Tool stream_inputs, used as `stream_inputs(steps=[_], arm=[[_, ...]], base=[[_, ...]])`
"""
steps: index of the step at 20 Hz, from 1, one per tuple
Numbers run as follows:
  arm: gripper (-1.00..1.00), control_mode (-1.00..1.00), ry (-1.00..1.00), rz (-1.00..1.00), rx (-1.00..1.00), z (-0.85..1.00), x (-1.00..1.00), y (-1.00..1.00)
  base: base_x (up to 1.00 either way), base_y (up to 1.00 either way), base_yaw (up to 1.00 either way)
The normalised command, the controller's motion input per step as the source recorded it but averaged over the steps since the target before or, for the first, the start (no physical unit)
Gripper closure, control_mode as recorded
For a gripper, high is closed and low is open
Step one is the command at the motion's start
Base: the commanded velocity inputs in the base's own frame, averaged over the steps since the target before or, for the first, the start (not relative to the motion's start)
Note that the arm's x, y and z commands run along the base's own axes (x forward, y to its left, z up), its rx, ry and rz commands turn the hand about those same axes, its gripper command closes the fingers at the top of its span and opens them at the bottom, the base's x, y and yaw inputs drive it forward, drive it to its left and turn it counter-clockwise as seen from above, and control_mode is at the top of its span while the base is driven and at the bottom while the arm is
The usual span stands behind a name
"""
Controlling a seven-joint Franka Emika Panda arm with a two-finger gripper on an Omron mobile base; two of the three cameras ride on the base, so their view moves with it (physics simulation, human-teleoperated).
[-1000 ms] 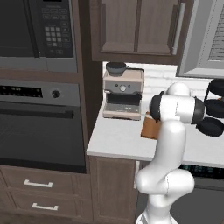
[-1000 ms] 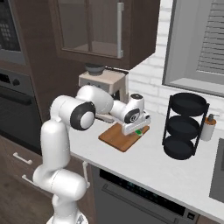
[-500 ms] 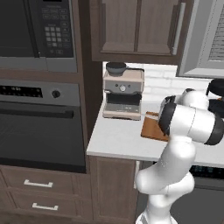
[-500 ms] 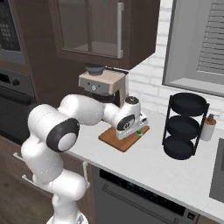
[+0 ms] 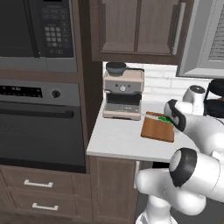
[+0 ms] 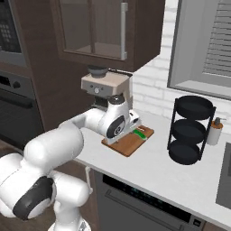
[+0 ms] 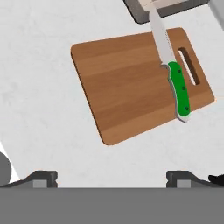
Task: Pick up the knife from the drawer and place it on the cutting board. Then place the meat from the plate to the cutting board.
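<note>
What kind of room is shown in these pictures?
A home kitchen, rendered: a dark built-in oven under a black microwave, a beige coffee machine on the white counter, and a reddish-brown wooden cutting board.

In the left base view the arm is covering the right end of the cutting board (image 5: 157,128), and the knife (image 5: 165,119) is showing its green handle and pale blade. In the right base view the arm is hiding the board's left part. In the hand view the blade tip is overhanging the board's edge toward the coffee machine (image 7: 144,11), itself cut by the top edge.
</note>
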Motion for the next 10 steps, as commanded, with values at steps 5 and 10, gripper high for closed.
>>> stream_inputs(steps=[5, 10], arm=[[-1.0, -1.0, 0.0, 0.0, -0.04, 0.8, -0.58, 0.38], [-1.0, -1.0, 0.0, 0.0, 0.0, 0.34, -0.87, 0.22]], base=[[0.0, 0.0, 0.0], [0.0, 0.0, 0.0]])
